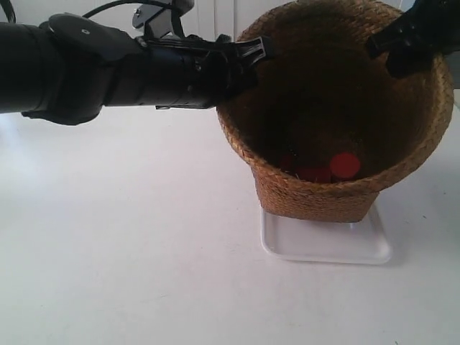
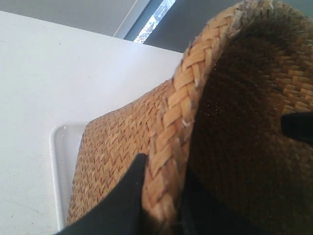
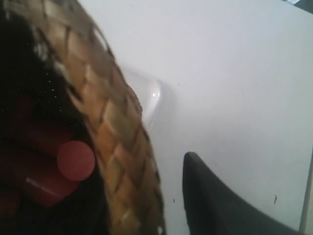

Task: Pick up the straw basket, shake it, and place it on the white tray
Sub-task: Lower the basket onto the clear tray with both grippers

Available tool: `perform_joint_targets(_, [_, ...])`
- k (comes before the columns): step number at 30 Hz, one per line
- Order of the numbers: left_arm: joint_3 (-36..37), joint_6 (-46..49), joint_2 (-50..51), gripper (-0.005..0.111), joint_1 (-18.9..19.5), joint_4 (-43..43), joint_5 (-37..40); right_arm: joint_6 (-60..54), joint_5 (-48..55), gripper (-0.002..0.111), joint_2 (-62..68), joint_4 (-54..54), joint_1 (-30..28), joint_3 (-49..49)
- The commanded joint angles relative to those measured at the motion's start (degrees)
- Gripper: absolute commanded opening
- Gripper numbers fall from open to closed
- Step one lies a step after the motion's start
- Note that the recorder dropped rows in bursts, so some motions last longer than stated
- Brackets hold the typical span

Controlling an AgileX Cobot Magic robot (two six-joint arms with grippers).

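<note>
Apparently, the task is nearing its end: the straw basket (image 1: 316, 187) is being held tilted just above the white tray (image 1: 327, 248), whose front edge and corners are showing beyond the weave. Whether the lifting and shaking are done, the pictures are not telling. Judging by how things are lying, only the lowering onto the tray, the letting-go and the drawing-back of the arms are remaining.

The left tool (image 2: 164, 171) is clamping the braided rim, one black finger (image 2: 124, 200) pressing on the outer wall and the other lying against the inside. The right tool (image 3: 156, 196) is standing apart: its outer finger is hanging clear of the rim with bare table (image 3: 234, 73) showing between them, and its inner finger is hiding in the dark of the basket. In the exterior view an arm is reaching to the rim from each side.

Red round-ended things (image 1: 345, 164) are lying at the bottom of the basket; what they are is too dim to tell. Standing in the way of a clean exit is the rim itself, since it is sitting between the fingers of both tools. Once the basket is down, a sideways pull is likely to be dragging or tipping the basket off the tray, so each tool is needing to open and rise first.
</note>
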Motion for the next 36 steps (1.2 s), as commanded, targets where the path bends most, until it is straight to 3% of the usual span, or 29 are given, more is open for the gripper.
perform_joint_targets(1, [-0.9, -1.5, -0.7, 0.0, -0.7, -2.7, -0.7, -1.0, -1.6, 0.0, 0.9, -1.6, -0.4, -0.4])
perform_joint_targets(15, [-0.9, -5.2, 0.5, 0.0, -1.1, -3.0, -0.3, -6.6, -4.5, 0.0, 1.1, -3.0, -0.4, -0.4])
perform_joint_targets(36, [-0.9, -5.0, 1.5, 0.0, -1.1, -2.9, 0.4, -6.5, -2.3, 0.0, 3.4, -6.8, -0.4, -0.4])
